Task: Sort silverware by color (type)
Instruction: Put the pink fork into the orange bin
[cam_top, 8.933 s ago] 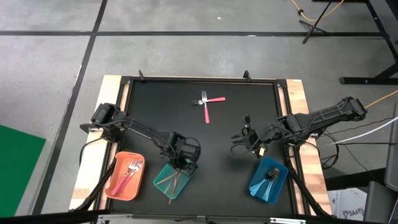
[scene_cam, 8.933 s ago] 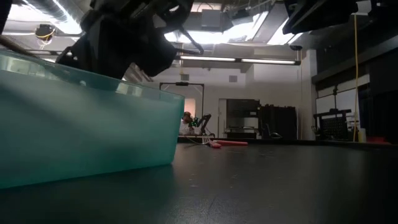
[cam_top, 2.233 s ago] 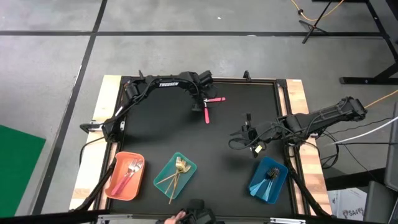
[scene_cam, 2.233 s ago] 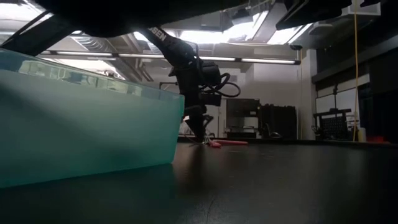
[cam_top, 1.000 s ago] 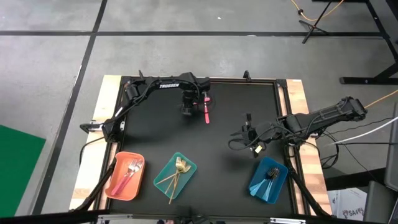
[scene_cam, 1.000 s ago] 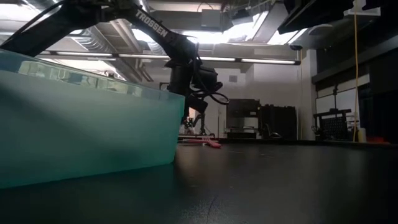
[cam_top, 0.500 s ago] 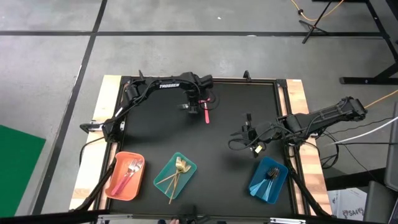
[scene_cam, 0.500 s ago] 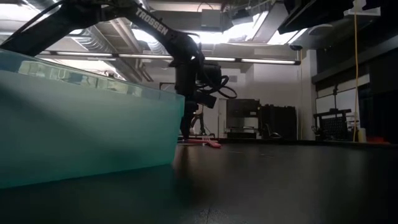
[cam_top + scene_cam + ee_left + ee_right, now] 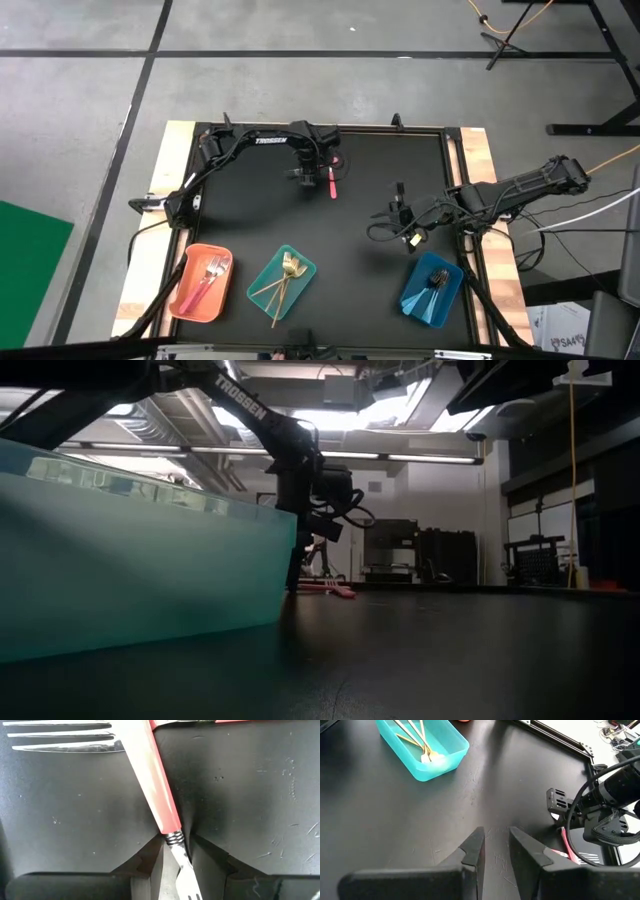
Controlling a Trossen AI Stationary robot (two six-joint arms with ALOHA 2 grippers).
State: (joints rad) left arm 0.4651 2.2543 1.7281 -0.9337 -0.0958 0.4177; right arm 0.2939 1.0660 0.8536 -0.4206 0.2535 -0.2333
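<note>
Two pink-handled forks lie crossed at the far middle of the black table (image 9: pixel 400 320). Left gripper (image 9: pixel 175 865) is down on them, fingers (image 9: pixel 147 867) pinching the neck of one pink fork (image 9: pixel 160 802); second fork (image 9: pixel 65 737) lies crosswise beyond it. Right gripper (image 9: pixel 496 845) hovers near the table's right side, empty, fingers slightly apart. Near edge: orange tray (image 9: pixel 178 295) holds pink forks, teal tray (image 9: pixel 262 275) holds gold pieces (image 9: pixel 285 272), blue tray (image 9: pixel 418 300) holds dark-looking cutlery.

pink-handled fork (image 9: pixel 159 795) — flat on mat, pink, gold, blue silverware in trays
</note>
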